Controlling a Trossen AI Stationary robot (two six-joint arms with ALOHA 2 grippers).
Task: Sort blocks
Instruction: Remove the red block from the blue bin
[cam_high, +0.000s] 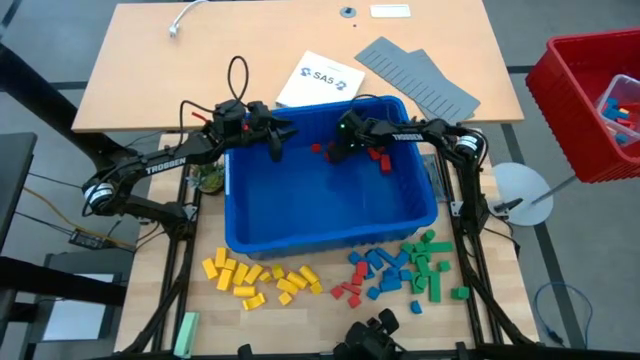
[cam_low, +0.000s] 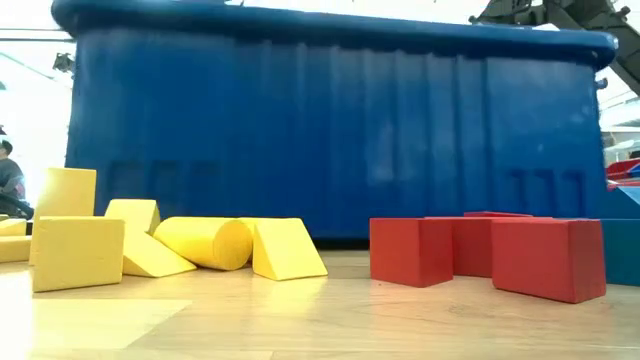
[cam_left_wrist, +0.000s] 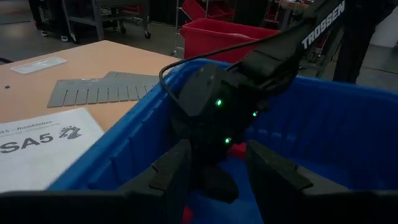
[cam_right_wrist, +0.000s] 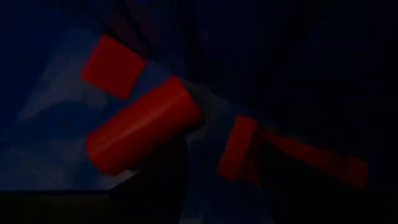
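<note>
Nearest the camera edge of the table, at 6 o'clock from the blue bin (cam_high: 330, 215): sorted blocks on the wood. Yellow blocks (cam_high: 258, 280) at 7 o'clock of the bin, in a loose spread. Mixed blue and red blocks (cam_high: 372, 276) at 6 o'clock, touching one another in places. Green blocks (cam_high: 430, 262) at 5 o'clock, just beside the blue ones. Pale green bar (cam_high: 186, 332) lying apart at the table's near-left edge.

Low view: yellow pieces (cam_low: 150, 243) and red cubes (cam_low: 490, 255) on the table in front of the bin wall (cam_low: 330, 140).

Inside the bin, toward 12 o'clock: few red blocks (cam_high: 375, 158) remaining on the floor. Right gripper (cam_high: 340, 150) down among them, a red cylinder (cam_right_wrist: 140, 127) and other red pieces close ahead of its fingers; jaws partly apart, cannot tell if anything is gripped. Left gripper (cam_high: 274, 148) over the bin's far-left rim, at 9 o'clock of the right one, jaws parted at a moderate gap, nothing between the fingers (cam_left_wrist: 168, 171).

Beyond the bin at 12 o'clock: SA5 sheet (cam_high: 318, 80), grey ridged panels (cam_high: 415, 75). Red crate (cam_high: 590, 105) off the table at 2 o'clock.
</note>
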